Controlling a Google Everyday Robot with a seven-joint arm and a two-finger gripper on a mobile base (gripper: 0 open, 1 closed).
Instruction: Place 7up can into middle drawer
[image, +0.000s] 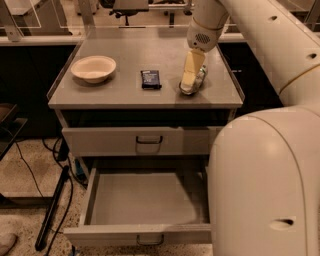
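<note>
The 7up can (201, 78) lies on the cabinet top near its right edge, mostly hidden behind my gripper (191, 80); only a pale green sliver and a shiny end by the gripper tip show. The gripper reaches down from above over the can, its pale yellow tip still above the tabletop there. The middle drawer (140, 233), the lower grey one, is pulled out and nothing shows inside it.
A cream bowl (93, 68) sits at the left of the cabinet top (125, 95), with a flat black packet (150, 79) in the middle. The upper drawer (142, 141) is closed. My bulky white arm (260, 185) covers the right side beside the open drawer.
</note>
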